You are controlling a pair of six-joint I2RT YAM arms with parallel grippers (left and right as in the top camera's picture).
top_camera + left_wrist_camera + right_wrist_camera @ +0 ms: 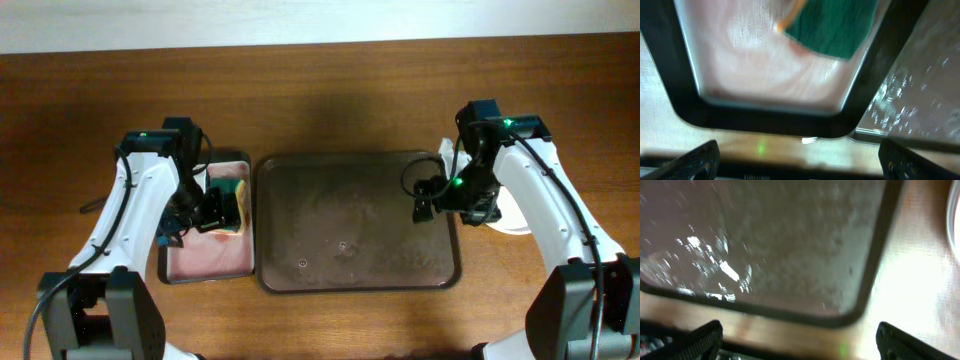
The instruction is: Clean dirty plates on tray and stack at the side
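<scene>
The large dark tray (300, 250) lies in the middle of the table, wet and with no plate on it; it also shows in the right wrist view (765, 240). A white plate stack (512, 218) sits right of the tray, mostly hidden by my right arm; its edge shows in the right wrist view (955, 220). A green sponge (232, 187) lies in a small pink-bottomed tray (205, 262) on the left, and shows in the left wrist view (835, 25). My left gripper (222, 210) (800, 160) is open and empty over the small tray. My right gripper (432, 202) (800, 342) is open and empty over the large tray's right edge.
The small tray (765, 75) abuts the large tray's left rim (920, 90). Bare wooden table runs along the back and the front edge.
</scene>
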